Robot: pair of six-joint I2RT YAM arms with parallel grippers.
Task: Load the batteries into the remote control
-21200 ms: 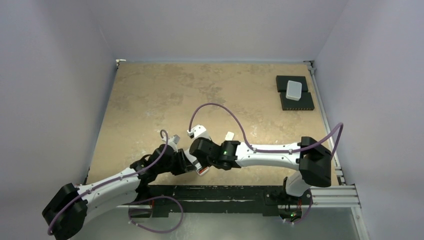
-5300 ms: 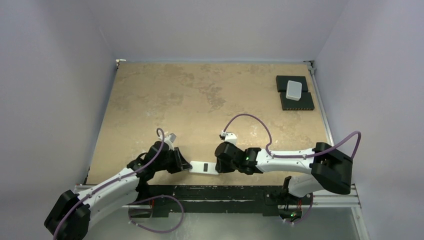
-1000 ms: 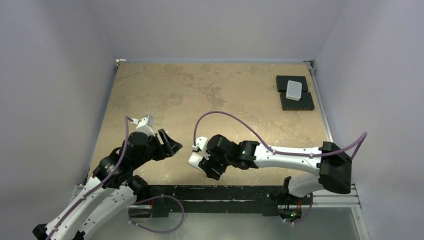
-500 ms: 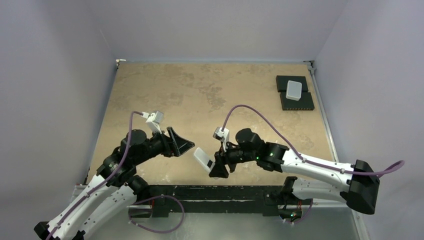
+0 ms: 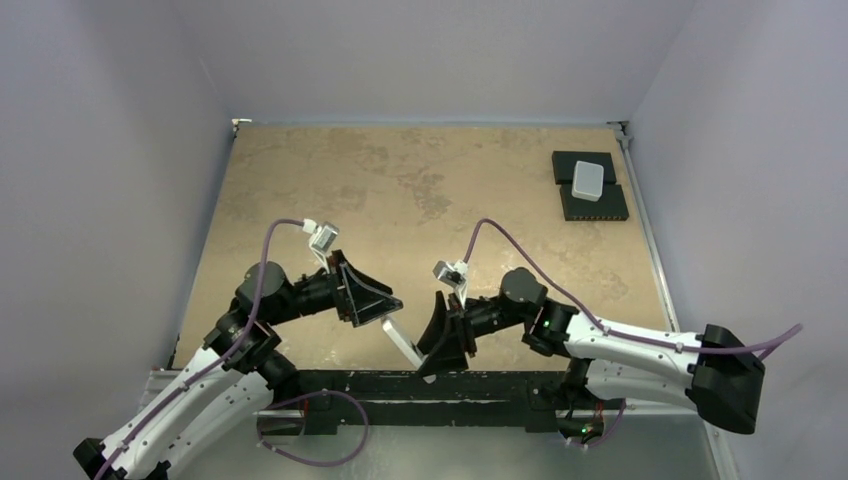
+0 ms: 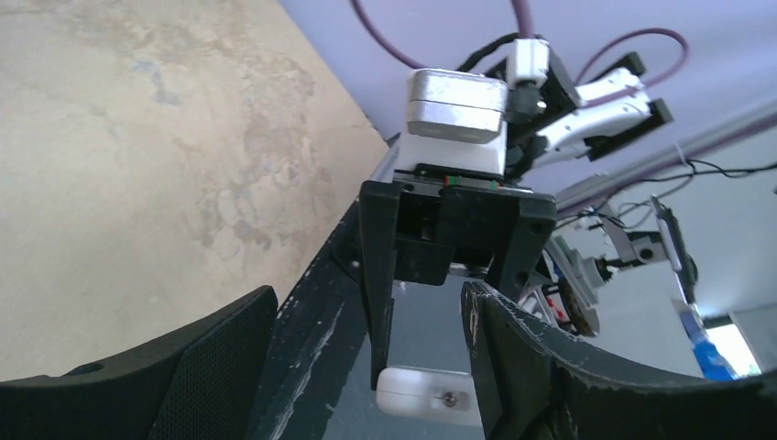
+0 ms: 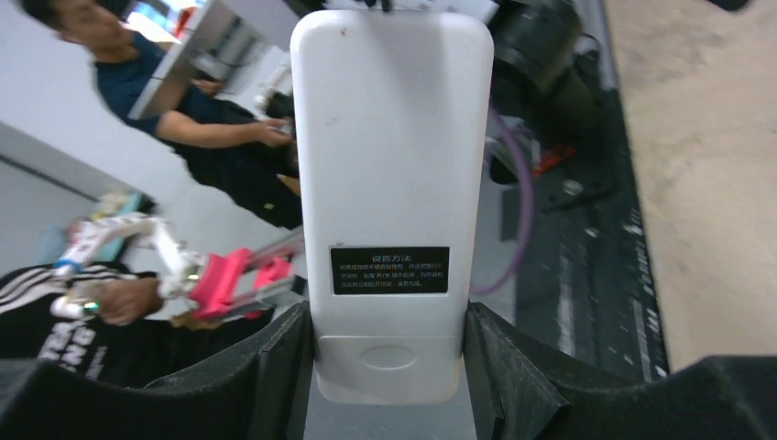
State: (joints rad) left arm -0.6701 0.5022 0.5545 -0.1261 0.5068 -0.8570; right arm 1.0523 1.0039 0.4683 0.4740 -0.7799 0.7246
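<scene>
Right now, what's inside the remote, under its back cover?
The remote shows its white back: a black label and a closed cover, held in the right gripper. The cover hides whatever is inside; no batteries can be seen.

Both arms reach inward over the near edge of the bench, and their wrists face each other. The left gripper (image 5: 388, 308) points to the right with its jaws spread wide. The right gripper (image 5: 432, 338) points to the left, and its jaws are closed on the two long sides of the remote control (image 7: 389, 165).
</scene>
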